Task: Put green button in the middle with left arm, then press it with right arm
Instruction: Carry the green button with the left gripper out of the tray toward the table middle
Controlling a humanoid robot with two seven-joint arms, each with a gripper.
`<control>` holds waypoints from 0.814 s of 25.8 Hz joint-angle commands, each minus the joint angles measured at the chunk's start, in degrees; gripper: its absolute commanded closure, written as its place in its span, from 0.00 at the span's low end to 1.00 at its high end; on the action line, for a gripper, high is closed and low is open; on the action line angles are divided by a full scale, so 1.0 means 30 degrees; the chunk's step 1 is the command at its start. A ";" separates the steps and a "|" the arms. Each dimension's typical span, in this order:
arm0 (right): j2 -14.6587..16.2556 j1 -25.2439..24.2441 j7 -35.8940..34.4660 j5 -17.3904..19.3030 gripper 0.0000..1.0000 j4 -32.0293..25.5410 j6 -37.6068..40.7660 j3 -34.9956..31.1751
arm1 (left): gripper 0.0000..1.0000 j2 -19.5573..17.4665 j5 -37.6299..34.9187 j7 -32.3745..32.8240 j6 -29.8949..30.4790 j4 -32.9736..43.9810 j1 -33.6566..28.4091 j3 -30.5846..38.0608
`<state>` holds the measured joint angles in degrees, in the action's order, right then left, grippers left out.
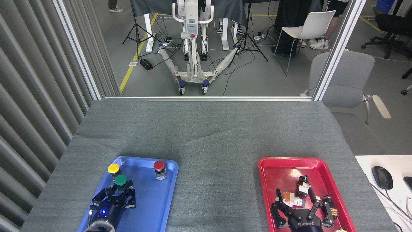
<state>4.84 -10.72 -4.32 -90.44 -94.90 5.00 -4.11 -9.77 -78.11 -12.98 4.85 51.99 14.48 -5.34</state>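
A desk fills the lower half of the view. Near its front left corner lies one tray; near the front right lies a second tray. Bare cloth, the middle, separates them. In the left tray, three buttons stand toward the back: one at the far left, the green button just in front of it, and a third to the right. The left gripper sits directly in front of the green button, its jaws on either side of the base. The right gripper hovers over the right tray among small parts.
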 commanded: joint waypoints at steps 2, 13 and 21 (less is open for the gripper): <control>-0.0031 0.0000 -0.0025 0.0000 0.00 -0.0008 0.0002 0.0053 | 0.95 -0.0228 -0.0212 -0.0566 0.1663 0.0630 -0.0257 -0.0008; 0.0115 -0.0029 -0.0025 0.0000 0.00 0.0022 0.0002 0.0082 | 1.00 -0.0492 -0.0271 -0.3057 0.4418 0.7750 -0.2572 -0.4109; 0.0261 -0.0029 -0.0025 0.0000 0.00 0.0168 0.0002 -0.0035 | 1.00 0.1676 -0.0212 -0.1885 -0.0826 0.5376 -0.0170 -1.0672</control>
<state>5.49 -10.81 -4.41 -90.44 -94.51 5.04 -4.16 -8.04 -78.84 -20.17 7.30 72.40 10.62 -31.99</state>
